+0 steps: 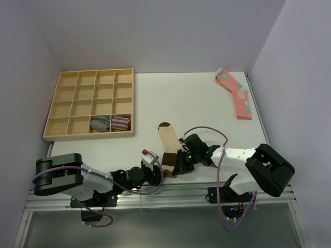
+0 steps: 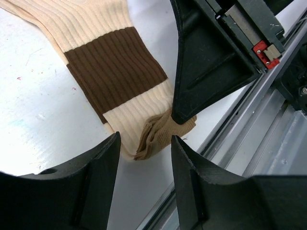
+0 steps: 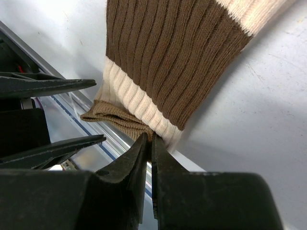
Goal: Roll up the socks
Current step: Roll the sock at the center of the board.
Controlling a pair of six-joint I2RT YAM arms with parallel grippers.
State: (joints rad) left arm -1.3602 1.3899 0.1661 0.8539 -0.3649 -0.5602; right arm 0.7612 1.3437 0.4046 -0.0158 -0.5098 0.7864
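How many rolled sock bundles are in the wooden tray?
2. Wooden tray, near row: a grey roll in the third compartment from the left, a purple-striped roll in the rightmost one beside it. None looks hidden.

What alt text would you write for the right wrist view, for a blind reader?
The right hand, shut, pinches the cuff end of beige socks with a brown band, lying on a white table. At left, the left hand is open beside the folded cuff.
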